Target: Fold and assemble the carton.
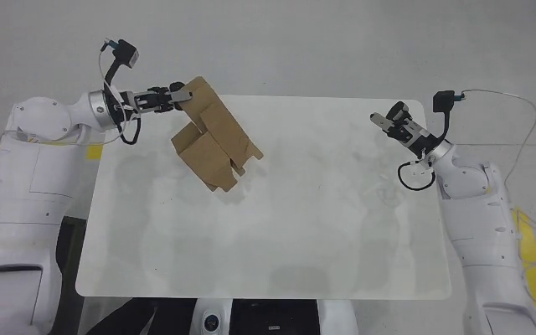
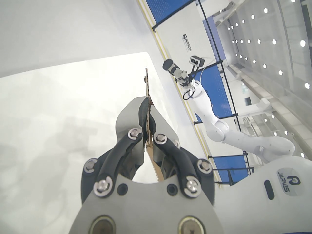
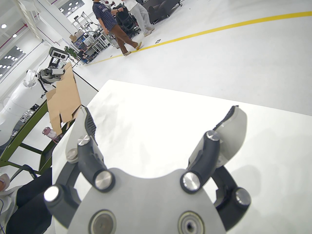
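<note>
Your left gripper (image 1: 176, 98) sits at the far left corner of the white table (image 1: 335, 251). Its jaws are clenched on the upper far edge of the brown carton (image 1: 213, 138). In the left wrist view you meet the cardboard edge-on: a thin sheet pinched between the black pads (image 2: 142, 118) and running straight away from them.

The carton is partly folded. One long panel slopes from the gripper down toward the middle of the table. A second folded section lies just beside it on the left, and short flaps jut out at the lower end. The whole piece hangs tilted over the far left part of the table. You cannot tell whether its lower end touches the surface.

Your right gripper (image 1: 389, 117) is at the far right edge of the table, well apart from the carton. Its jaws are released and spread wide, grasping nothing. In the right wrist view its two fingers (image 3: 89, 122) stand apart over bare tabletop, and the carton hangs across the table in the other gripper.
</note>
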Tool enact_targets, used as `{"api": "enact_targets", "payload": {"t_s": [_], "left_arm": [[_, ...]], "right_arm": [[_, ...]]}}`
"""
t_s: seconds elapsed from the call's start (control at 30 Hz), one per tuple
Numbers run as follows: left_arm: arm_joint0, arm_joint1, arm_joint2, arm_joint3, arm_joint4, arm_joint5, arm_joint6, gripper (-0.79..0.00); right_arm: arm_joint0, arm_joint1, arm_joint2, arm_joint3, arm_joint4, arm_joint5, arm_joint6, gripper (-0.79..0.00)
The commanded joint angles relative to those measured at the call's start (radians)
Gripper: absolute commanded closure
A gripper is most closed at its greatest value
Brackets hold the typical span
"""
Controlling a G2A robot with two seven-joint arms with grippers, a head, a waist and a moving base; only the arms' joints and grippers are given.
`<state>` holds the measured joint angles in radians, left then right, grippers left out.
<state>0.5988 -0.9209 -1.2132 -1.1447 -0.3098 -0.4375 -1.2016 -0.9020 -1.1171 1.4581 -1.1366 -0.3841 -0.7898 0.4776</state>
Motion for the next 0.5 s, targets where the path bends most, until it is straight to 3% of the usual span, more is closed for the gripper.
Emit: {"api": "enact_targets", "payload": {"t_s": [0.0,0.23,0.47], "left_arm": [[-0.005,-0.004,0.022,-0.007,-0.009,-0.006,-0.026,0.0],[-0.029,-0.02,0.079,-0.022,-0.074,-0.043,-0.1,0.0],[-0.051,-0.031,0.126,-0.034,-0.134,-0.044,-0.137,0.0]], "right_arm": [[0.0,-0.002,-0.027,-0.011,0.033,-0.015,0.047,-0.785],[0.135,-0.027,-0.23,0.109,0.365,-0.137,0.376,-0.785],[0.249,-0.051,-0.52,0.13,0.662,-0.056,0.497,-0.785]]}}
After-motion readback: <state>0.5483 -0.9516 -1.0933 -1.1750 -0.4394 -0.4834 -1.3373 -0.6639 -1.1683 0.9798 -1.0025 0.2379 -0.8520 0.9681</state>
